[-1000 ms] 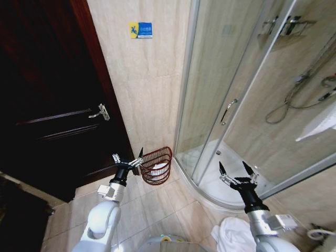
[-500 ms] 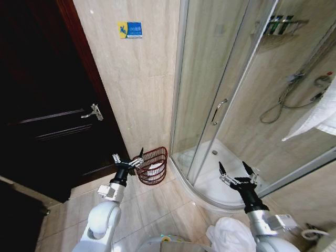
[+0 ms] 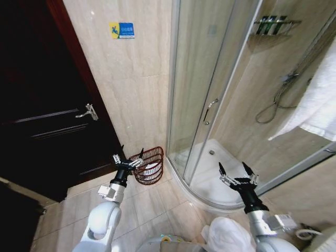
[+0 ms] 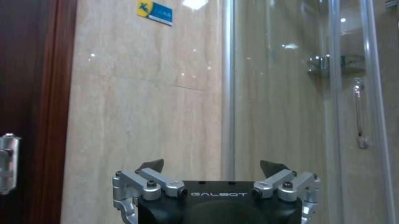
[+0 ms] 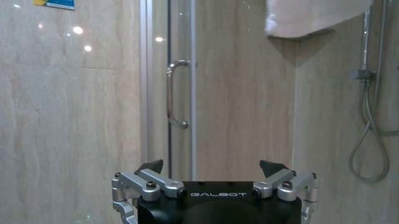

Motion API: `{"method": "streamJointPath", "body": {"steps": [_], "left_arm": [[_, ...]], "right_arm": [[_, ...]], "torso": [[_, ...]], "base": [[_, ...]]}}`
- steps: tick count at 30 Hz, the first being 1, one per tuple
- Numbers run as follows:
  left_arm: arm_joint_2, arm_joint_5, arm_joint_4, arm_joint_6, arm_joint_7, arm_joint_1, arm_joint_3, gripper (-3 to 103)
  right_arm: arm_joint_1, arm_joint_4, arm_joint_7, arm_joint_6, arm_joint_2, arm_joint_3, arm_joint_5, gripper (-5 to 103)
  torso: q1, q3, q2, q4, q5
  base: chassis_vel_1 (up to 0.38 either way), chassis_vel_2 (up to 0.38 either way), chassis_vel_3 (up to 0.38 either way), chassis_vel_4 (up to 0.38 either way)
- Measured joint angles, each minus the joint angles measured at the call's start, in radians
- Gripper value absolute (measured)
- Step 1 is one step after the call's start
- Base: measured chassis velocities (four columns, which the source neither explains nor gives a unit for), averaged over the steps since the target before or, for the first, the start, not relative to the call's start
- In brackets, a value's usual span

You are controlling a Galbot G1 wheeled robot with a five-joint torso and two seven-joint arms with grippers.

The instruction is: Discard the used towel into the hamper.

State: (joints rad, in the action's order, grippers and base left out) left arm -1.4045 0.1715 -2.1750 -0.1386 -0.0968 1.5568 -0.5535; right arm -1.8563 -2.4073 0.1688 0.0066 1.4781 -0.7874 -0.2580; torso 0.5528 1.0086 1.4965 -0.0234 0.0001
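The hamper (image 3: 148,165), a dark red-brown wire basket, stands on the floor against the tiled wall, with something white inside it. My left gripper (image 3: 127,158) is open just left of its rim. A white towel (image 3: 315,102) hangs on a rail at the right and appears above in the right wrist view (image 5: 311,16). A crumpled white cloth (image 3: 223,233) lies low beside my right arm. I cannot tell which one is the used towel. My right gripper (image 3: 236,175) is open and empty in front of the shower tray. Both wrist views show open fingers, left (image 4: 212,164) and right (image 5: 212,164).
A dark wooden door (image 3: 42,105) with a metal handle (image 3: 86,112) fills the left. A curved glass shower enclosure (image 3: 210,79) with a raised white tray (image 3: 220,170) takes the right. Bare tiled floor lies between my arms.
The head view has swung right, so door, hamper and shower slid left in the picture and more of the hanging towel shows. Both arms keep their pose, grippers still open.
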Motion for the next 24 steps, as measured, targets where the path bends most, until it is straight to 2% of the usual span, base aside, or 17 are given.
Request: {"method": "streamJointPath", "body": {"steps": [24], "left_arm": [[0.002, 0.004, 0.001, -0.007, 0.000, 0.003, -0.005, 100]], "right_arm": [[0.000, -0.004, -0.001, 0.000, 0.002, -0.001, 0.001, 100]], "torso": [[0.000, 0.000, 0.000, 0.0001, -0.0001]], "base": [[-0.069, -0.095, 0.068, 0.089]]}}
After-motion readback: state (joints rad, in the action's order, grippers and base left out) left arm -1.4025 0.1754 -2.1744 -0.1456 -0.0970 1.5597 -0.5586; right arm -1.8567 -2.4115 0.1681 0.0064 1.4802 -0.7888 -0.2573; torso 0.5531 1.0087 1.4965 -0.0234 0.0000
